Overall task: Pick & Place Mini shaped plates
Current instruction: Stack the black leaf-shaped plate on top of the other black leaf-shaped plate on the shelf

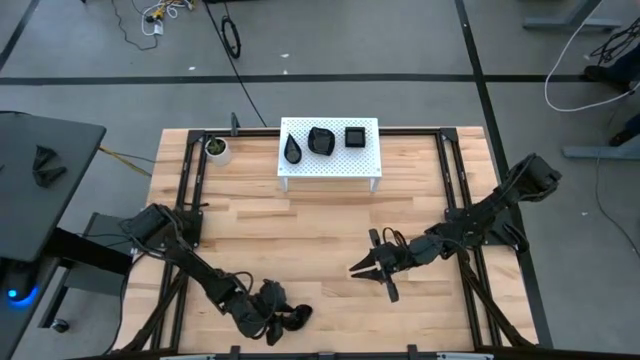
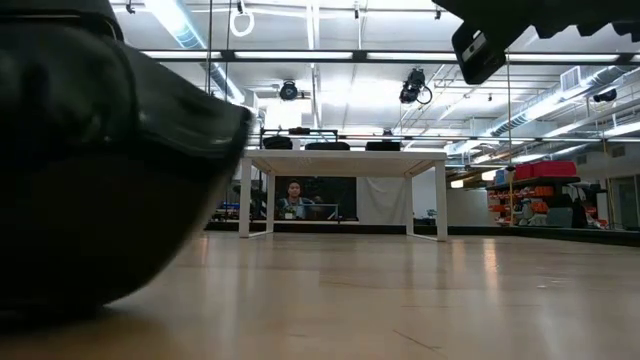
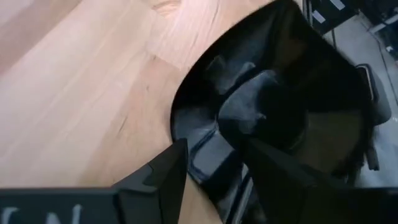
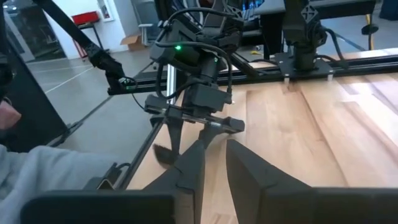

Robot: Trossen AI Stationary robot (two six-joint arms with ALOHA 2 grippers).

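Note:
One glossy black mini plate (image 3: 280, 81) rests on the wooden table at its near edge, left of centre (image 1: 298, 317). My left gripper (image 3: 214, 155) is low over it and open, and the plate's near rim reaches between the fingers. The right wrist view shows this gripper (image 4: 189, 140) pointing down towards the table. Three more black plates, teardrop (image 1: 292, 150), lobed (image 1: 321, 140) and square (image 1: 357, 137), rest on a white stand (image 1: 330, 170) at the far side. My right gripper (image 1: 368, 276) hovers right of centre, open by a narrow gap (image 4: 214, 149), with nothing in it. My left gripper has one finger on each side of the plate's near rim (image 3: 202, 171), slanting down from the table's left. Whether the fingers (image 3: 168, 177) touch the plate, I cannot tell. The plate is tilted up on its edge.
A white cup with a green plant (image 1: 216, 149) stands at the far left. Black rails (image 1: 190, 190) run along both table sides. A person's grey sleeve (image 4: 43, 171) shows beyond the near edge. A large dark shape (image 2: 90, 170) fills the left of the low view.

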